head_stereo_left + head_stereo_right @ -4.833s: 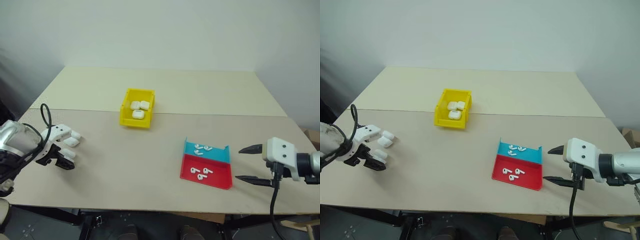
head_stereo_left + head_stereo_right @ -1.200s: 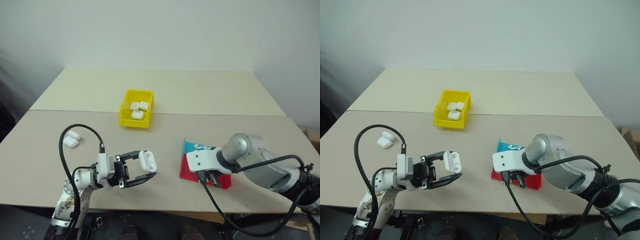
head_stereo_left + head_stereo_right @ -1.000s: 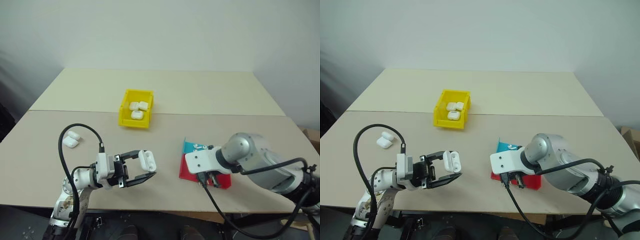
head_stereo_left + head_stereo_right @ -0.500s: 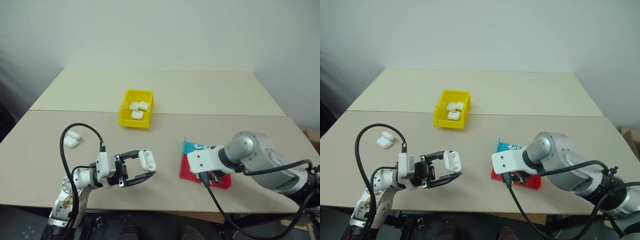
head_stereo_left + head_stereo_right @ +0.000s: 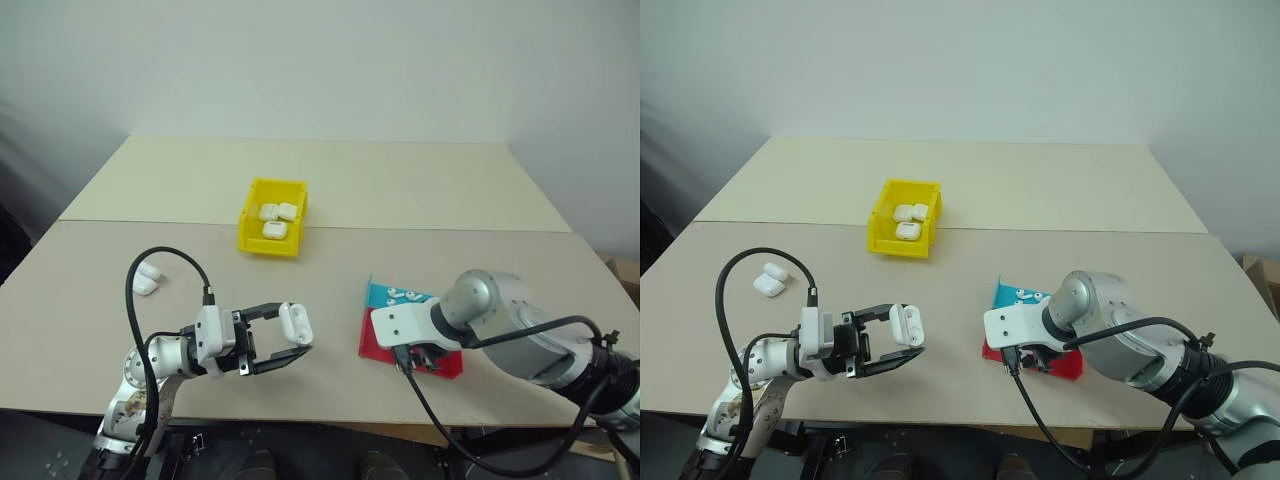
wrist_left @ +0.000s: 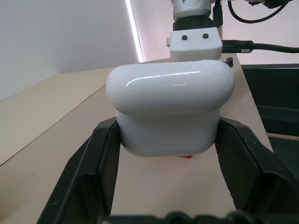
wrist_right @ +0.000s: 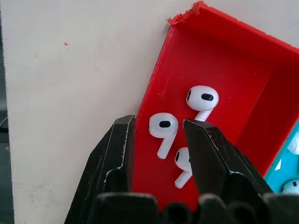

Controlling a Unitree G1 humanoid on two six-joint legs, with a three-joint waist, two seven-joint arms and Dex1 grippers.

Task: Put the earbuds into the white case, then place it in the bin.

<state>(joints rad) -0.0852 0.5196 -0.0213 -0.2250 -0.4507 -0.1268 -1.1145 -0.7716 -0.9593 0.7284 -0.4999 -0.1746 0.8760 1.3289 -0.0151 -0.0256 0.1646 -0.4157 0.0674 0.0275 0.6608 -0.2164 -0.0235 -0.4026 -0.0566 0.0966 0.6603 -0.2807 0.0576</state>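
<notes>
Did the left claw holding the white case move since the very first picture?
Yes. The left claw, shut on the white case, came from the table's left edge toward the middle, nearer the tray.

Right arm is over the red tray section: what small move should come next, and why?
Probably lower the right gripper slightly and close on the earbud, which already lies between its open jaws in the red tray. The left gripper holds the white case ready.

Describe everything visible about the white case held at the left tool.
The white case is a glossy, rounded-rectangle plastic shell with a seam between lid and body; the lid is open. It sits clamped between the two black fingers of the left tool, which grip its lower body while the lid end stands clear of them. It is held above the table, near the front edge, left of the red-and-blue tray. Nothing else touches it.
</notes>
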